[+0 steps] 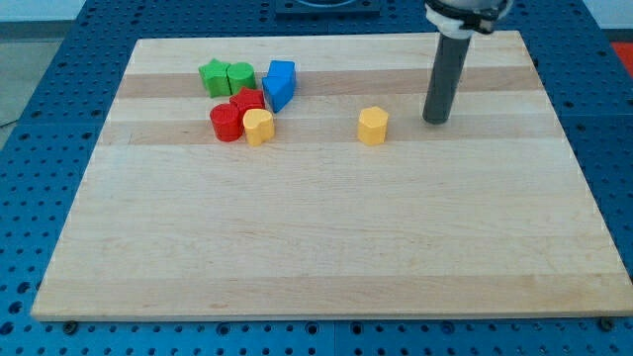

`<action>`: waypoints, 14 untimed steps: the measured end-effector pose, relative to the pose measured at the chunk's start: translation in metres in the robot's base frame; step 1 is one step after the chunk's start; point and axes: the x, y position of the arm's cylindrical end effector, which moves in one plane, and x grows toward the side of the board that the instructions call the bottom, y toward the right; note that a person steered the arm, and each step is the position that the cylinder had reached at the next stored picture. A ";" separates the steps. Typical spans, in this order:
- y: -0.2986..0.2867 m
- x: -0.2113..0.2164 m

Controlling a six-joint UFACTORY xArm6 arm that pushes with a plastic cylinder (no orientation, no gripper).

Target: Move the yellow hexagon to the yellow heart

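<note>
My tip (434,120), the lower end of the straight dark rod, rests on the pale wooden board (326,247) toward the view's upper right. No jaws on this tool, so it grasps nothing and touches no block.

Small yellow hexagon block (372,126) sits just left of my tip, near but apart, alone on bare wood.

Small yellow heart block (258,127) lies well to the view's left of the hexagon, at the bottom right of a cluster. It touches the red cylinder block (226,124) on its left. A second red block (247,101) sits just above; shape hard to make out, maybe a star. Above those, two green blocks side by side: a green star-like block (213,76) and a green rounded block (240,76). A blue angular block (280,84) stands to their right, close to the red one.

The board has lighter and darker plank stripes and lies on a blue perforated table (40,148). A strip of pale floor shows at the view's top left.
</note>
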 end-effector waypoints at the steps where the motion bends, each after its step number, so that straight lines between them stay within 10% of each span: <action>1: -0.053 0.011; 14: -0.150 -0.002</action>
